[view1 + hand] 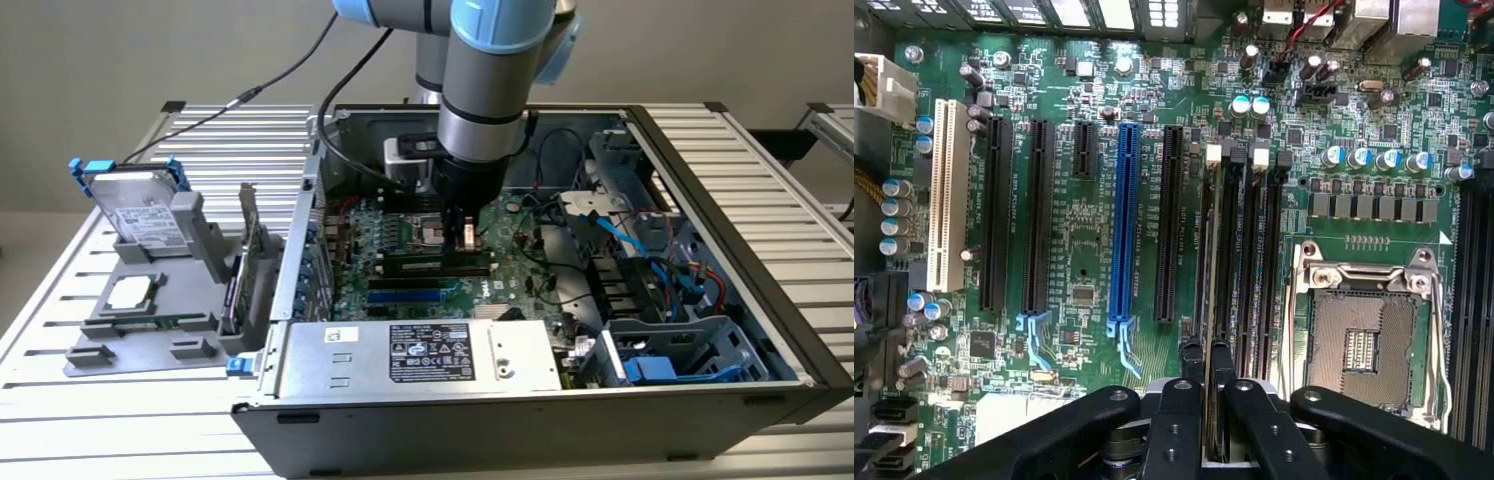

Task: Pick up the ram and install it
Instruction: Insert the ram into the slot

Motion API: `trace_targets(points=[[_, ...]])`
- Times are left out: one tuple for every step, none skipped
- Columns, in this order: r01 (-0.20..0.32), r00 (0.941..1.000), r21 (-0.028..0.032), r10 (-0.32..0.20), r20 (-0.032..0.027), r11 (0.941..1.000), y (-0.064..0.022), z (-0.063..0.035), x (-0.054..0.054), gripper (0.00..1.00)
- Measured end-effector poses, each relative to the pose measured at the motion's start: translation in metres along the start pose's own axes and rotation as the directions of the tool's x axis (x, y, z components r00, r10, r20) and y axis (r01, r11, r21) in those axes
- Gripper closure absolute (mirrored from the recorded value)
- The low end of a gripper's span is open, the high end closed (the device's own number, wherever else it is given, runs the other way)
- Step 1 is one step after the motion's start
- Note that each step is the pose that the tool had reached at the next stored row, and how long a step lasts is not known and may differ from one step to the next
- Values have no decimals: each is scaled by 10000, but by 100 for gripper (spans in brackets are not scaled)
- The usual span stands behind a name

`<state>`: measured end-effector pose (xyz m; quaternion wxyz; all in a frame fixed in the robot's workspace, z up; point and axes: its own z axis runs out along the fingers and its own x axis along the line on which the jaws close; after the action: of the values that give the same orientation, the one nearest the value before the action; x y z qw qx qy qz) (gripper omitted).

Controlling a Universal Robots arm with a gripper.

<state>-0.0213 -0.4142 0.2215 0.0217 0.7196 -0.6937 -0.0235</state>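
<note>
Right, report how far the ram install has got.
Done: the ram is picked up. In hand: the gripper is shut on it, holding it edge-on in line with a memory slot beside the CPU socket. Left: seating it. Whether it is pressed home in the slot cannot be told.

The ram point(420, 260), a thin green stick with dark chips, stands on edge along a black slot point(1206, 300) mid-motherboard. It seems at least partly seated, and the gripper point(1206, 370) is clamped on it.
</note>
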Motion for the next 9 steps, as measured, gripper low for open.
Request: trace_targets(points=[[-12,10000,-5,12,-1,10000,1,0,0,86],[-22,10000,-7,22,-2,10000,1,0,0,86],[-33,10000,-10,33,-1,10000,2,1,0,86],[-43,10000,-13,43,1,10000,2,1,0,86],[-51,10000,-18,51,1,10000,2,2,0,86],[-56,10000,-25,56,2,10000,2,2,0,86],[-59,10000,-31,59,2,10000,0,2,0,86],[-59,10000,-37,59,3,10000,-3,2,-1,86],[-60,10000,-49,60,4,10000,-8,2,-1,86]])
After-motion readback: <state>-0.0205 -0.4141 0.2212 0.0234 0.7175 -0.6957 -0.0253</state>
